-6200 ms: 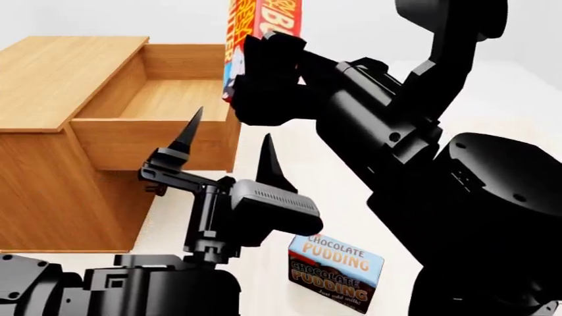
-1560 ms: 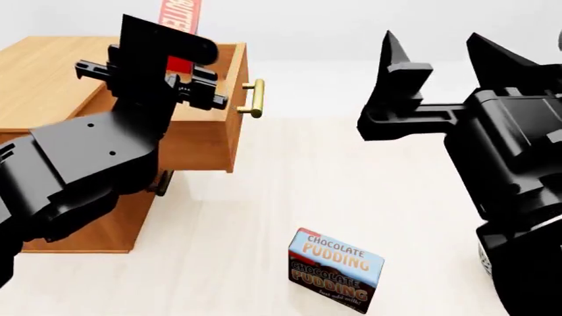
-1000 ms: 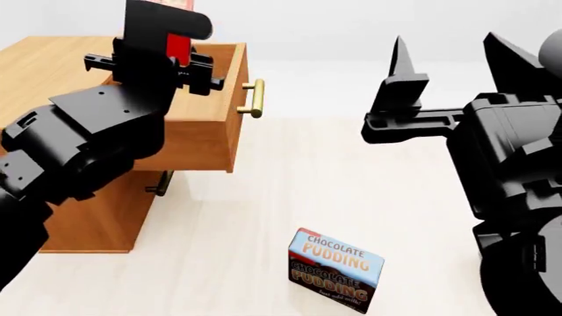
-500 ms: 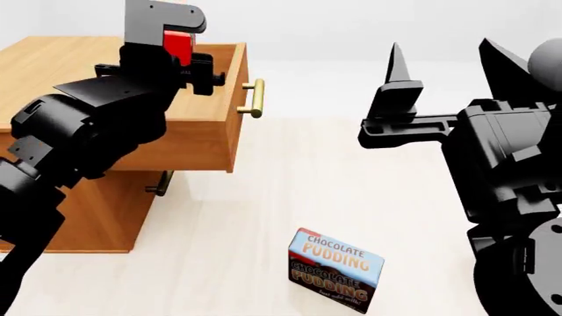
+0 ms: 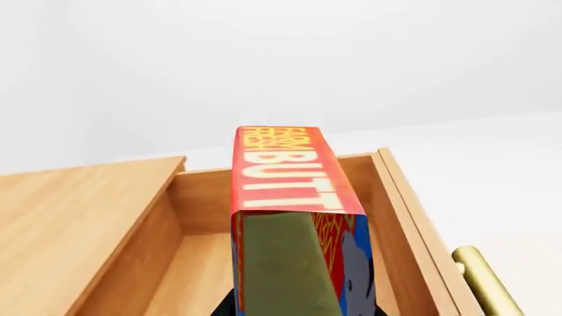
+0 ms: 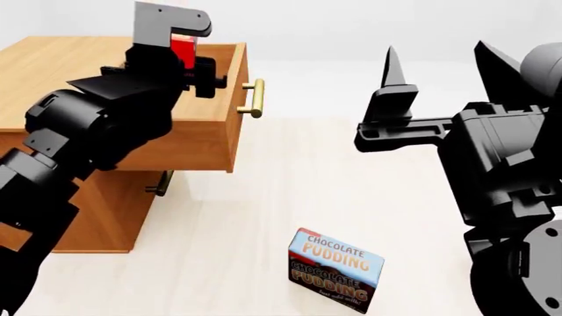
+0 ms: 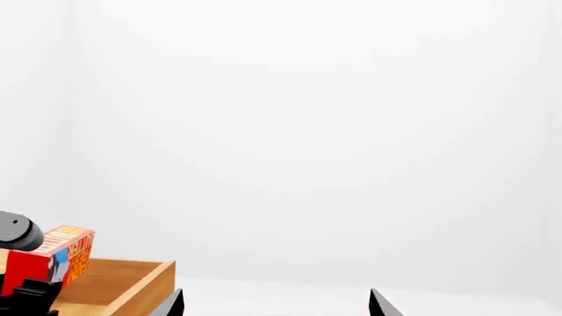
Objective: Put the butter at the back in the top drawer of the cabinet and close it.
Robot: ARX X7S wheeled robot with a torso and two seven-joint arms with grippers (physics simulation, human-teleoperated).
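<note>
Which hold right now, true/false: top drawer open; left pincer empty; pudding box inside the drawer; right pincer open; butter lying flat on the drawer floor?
1. The top drawer is open: true.
2. The left pincer is empty: false, it grips the butter.
3. The pudding box is in the drawer: false, it sits on the floor.
4. The right pincer is open: true.
5. The butter lies flat on the drawer floor: false, it is held upright above the drawer.

Red butter (image 5: 294, 197) upright over open top drawer (image 5: 399, 217)

"BUTT" on the butter (image 5: 294, 172), "CHOCOLATE PUDDING" twice on the pudding box (image 6: 335, 269)
</note>
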